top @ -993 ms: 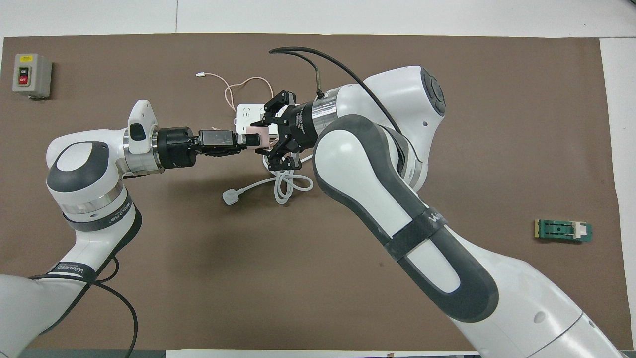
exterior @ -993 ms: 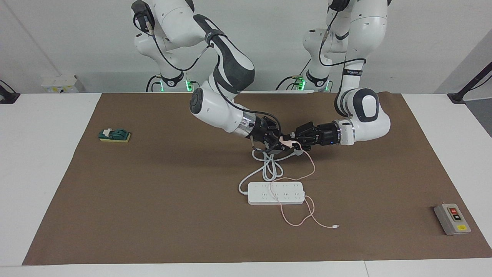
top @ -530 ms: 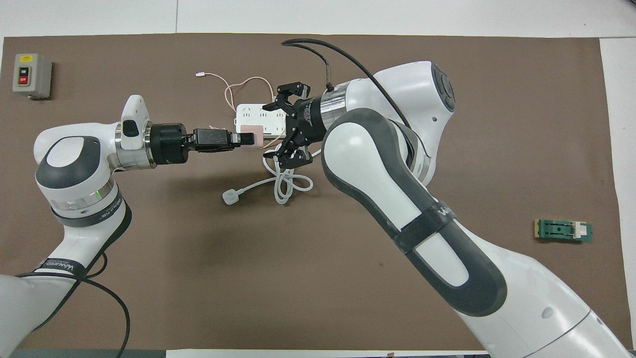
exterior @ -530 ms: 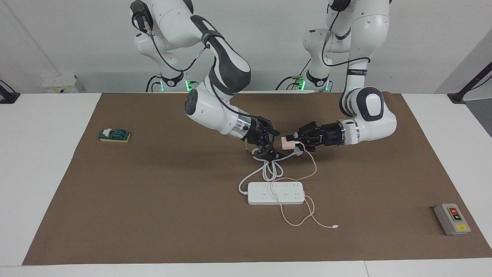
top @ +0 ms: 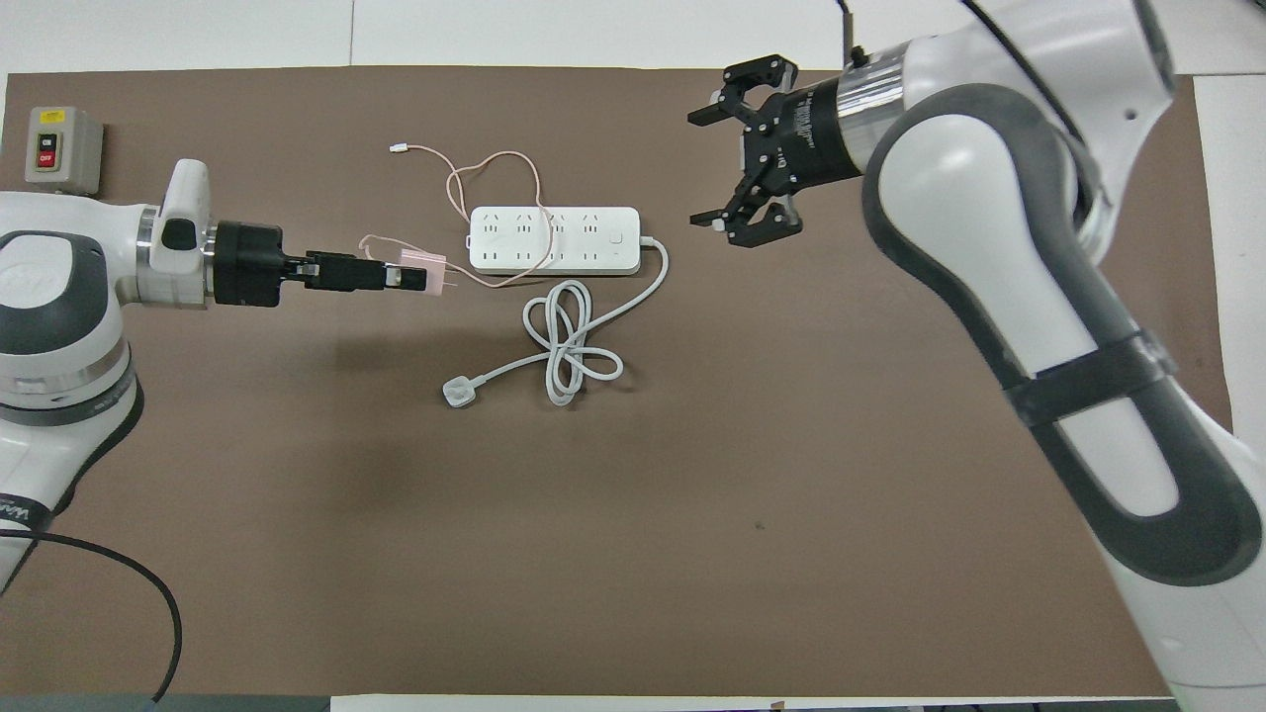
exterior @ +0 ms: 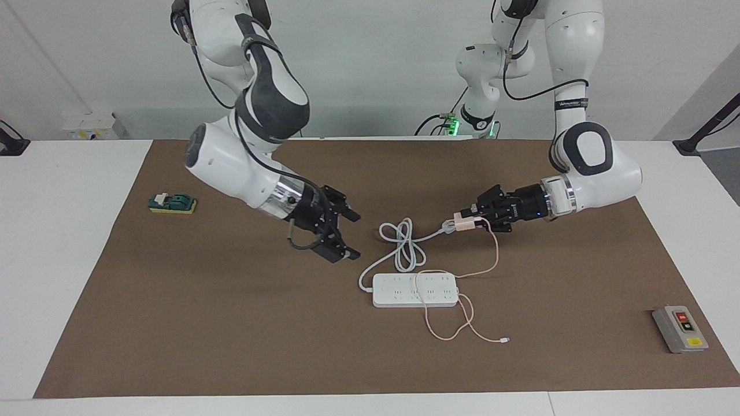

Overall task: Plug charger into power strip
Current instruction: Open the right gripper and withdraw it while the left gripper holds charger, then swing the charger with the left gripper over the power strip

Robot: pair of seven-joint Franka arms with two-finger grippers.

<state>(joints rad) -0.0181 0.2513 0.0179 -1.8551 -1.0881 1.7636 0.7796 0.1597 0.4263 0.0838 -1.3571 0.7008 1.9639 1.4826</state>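
The left gripper (exterior: 469, 220) is clamped on the small pale-pink cube-shaped charger (exterior: 462, 222), holding it up off the brown mat (exterior: 231, 323) that covers the white surface (exterior: 58, 242). In the overhead view the charger (top: 423, 273) hangs with its prongs pointing toward the long flat white power strip (top: 554, 240), just off the strip's end on the left arm's side of the surface and not touching it. The charger's thin pink cable (exterior: 491, 254) drops from the cube, loops across the top of the power strip (exterior: 415, 290) and runs on to a tiny white connector (exterior: 506, 341) lying on the mat farther from the robots.

Over to the right gripper (exterior: 351, 236): fingers spread wide apart, holding nothing, hovering over bare mat toward the right arm's end of the power strip.

The strip's thick white cord (exterior: 404, 248) lies in a loose knot nearer to the robots than the strip, ending in a white three-pin plug (top: 457, 393).

Off at the edges, a grey box with a red switch and a yellow label (exterior: 680, 329) sits toward the left arm's end, and a small green block on a yellow pad (exterior: 172, 203) toward the right arm's end.
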